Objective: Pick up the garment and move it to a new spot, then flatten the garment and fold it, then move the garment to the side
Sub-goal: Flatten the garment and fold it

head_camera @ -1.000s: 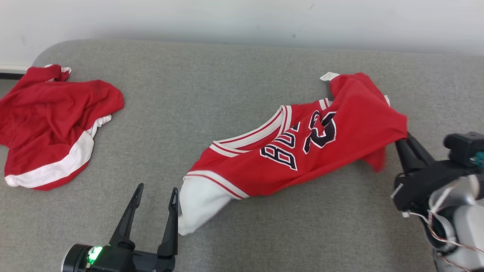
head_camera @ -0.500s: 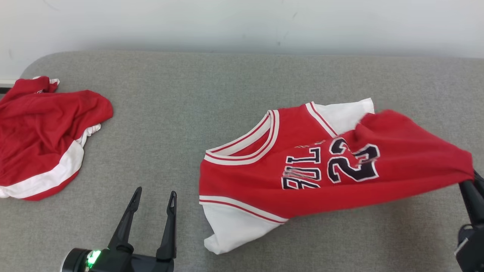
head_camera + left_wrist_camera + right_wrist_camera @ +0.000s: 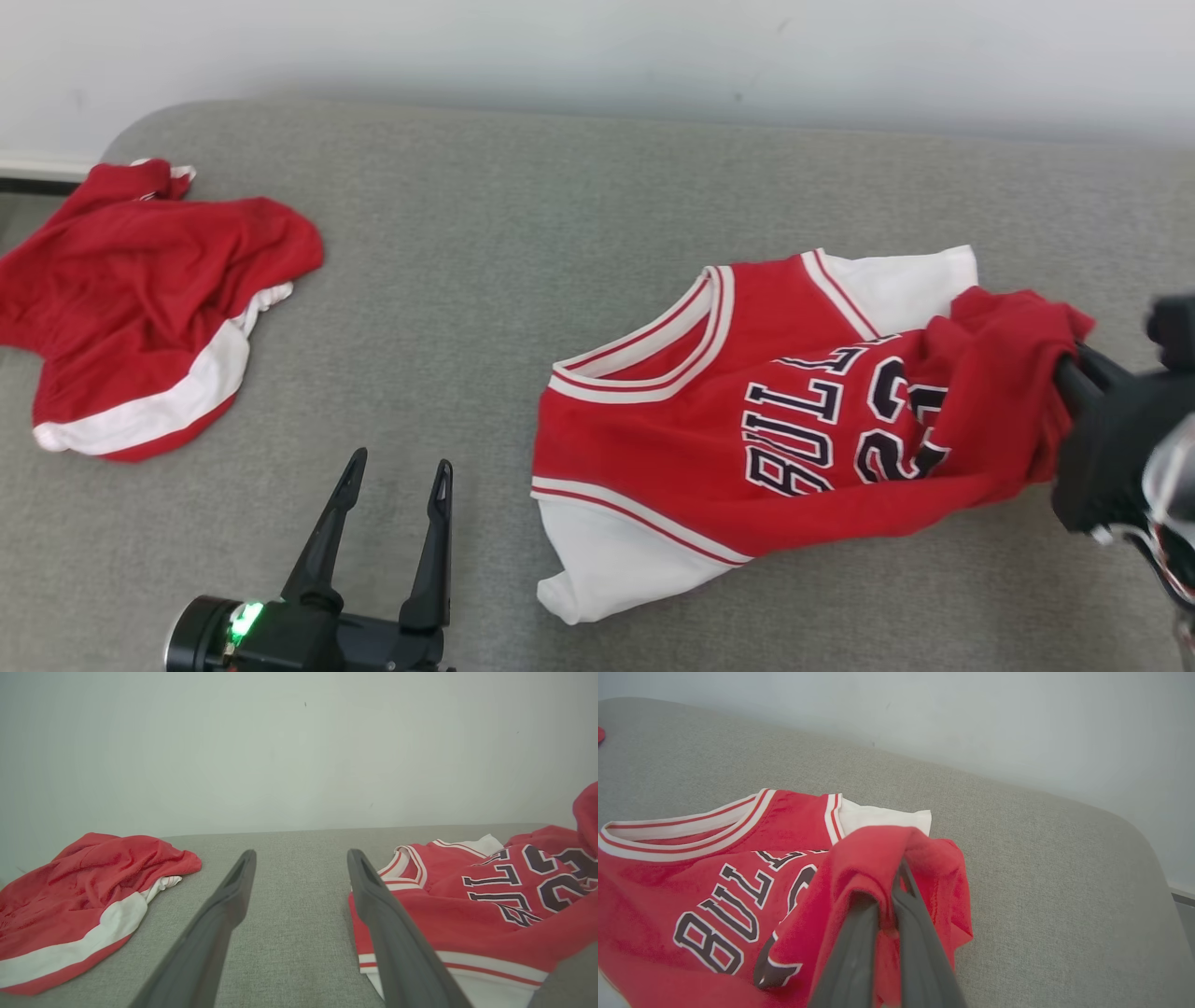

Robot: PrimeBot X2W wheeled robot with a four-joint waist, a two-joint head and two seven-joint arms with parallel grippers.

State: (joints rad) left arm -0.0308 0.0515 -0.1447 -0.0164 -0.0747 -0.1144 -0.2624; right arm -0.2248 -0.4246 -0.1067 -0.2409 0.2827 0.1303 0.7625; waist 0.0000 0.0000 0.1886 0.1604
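The garment [image 3: 709, 439] is a red jersey with white sleeves, white-striped collar and dark lettering, lying mostly spread on the grey surface right of centre. Its hem end is bunched and lifted at the right, where my right gripper [image 3: 1064, 373] is shut on the red cloth. In the right wrist view the dark fingers [image 3: 859, 947] are pinched together with the garment [image 3: 714, 891] folded over their tips. My left gripper [image 3: 397, 471] stands open at the lower left, a little left of the white sleeve, holding nothing. The left wrist view shows the garment [image 3: 467, 905] to the right of its fingers [image 3: 224, 924].
A second red garment with a white band [image 3: 140, 299] lies crumpled at the far left of the grey cushion [image 3: 485, 233]. A pale wall [image 3: 597, 47] runs behind. The cushion's rounded right corner [image 3: 1134, 835] is well away from the right gripper.
The right gripper dragged the garment rightward and spread it collar-left with the lettering up, then lowered the held hem so it bunches. The head camera shifted. The left gripper stayed open.
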